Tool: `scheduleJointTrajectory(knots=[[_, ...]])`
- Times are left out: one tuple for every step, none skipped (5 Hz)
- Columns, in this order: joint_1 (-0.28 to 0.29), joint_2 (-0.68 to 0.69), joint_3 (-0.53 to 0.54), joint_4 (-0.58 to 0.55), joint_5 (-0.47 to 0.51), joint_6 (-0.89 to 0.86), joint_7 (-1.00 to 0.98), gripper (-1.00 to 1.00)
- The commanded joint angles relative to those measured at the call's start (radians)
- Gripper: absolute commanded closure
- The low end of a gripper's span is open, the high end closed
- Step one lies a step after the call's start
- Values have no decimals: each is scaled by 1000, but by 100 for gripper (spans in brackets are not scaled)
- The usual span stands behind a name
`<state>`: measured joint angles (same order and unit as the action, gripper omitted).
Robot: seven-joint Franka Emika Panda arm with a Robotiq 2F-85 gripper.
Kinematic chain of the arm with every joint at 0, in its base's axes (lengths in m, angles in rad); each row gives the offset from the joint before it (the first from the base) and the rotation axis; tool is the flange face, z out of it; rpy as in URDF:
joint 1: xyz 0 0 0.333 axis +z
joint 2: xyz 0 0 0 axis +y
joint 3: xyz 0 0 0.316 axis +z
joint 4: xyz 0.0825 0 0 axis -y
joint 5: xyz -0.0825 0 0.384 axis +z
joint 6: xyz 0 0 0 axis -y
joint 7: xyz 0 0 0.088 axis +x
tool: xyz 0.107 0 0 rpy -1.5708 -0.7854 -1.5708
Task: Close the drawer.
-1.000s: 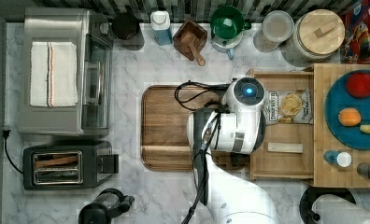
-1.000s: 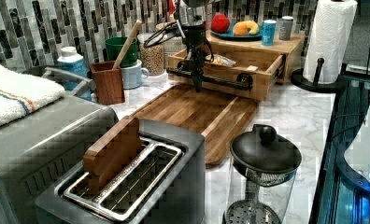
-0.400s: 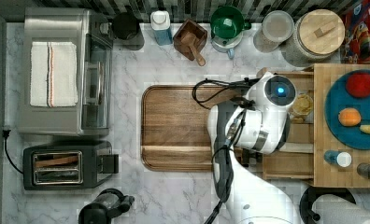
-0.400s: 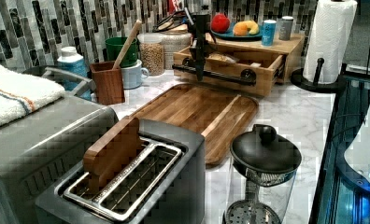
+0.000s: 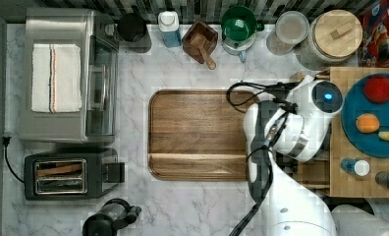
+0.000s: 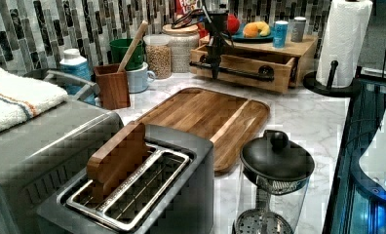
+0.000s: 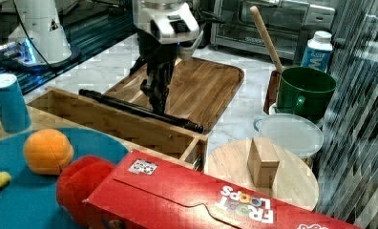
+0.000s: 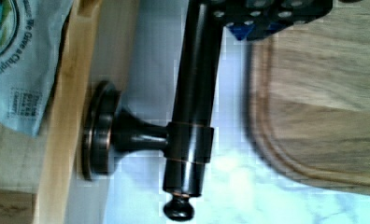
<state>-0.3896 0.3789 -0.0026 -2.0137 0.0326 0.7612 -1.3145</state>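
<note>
We've got the black gripper (image 7: 157,98) down on the long black bar handle (image 7: 139,110) of the shallow light-wood drawer (image 6: 242,68), though we can't tell if the jaws are clamped on the bar or just resting against it. The drawer sits part open under the butcher-block top (image 6: 274,48), beside the dark walnut cutting board (image 5: 197,133). Looks like mid-push to us, so next we'd drive straight in, square to the front.
</note>
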Motion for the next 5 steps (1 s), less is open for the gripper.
scheduleJointTrajectory(knots=[[-194,96,-133,318,-32,-43,-214,100],[-236,191,-125,450,-15,-67,-286,100],[-246,193,-128,452,3,-81,-288,100],[-220,124,-146,363,5,-97,-196,100],[-213,125,-154,363,10,-97,-200,100]])
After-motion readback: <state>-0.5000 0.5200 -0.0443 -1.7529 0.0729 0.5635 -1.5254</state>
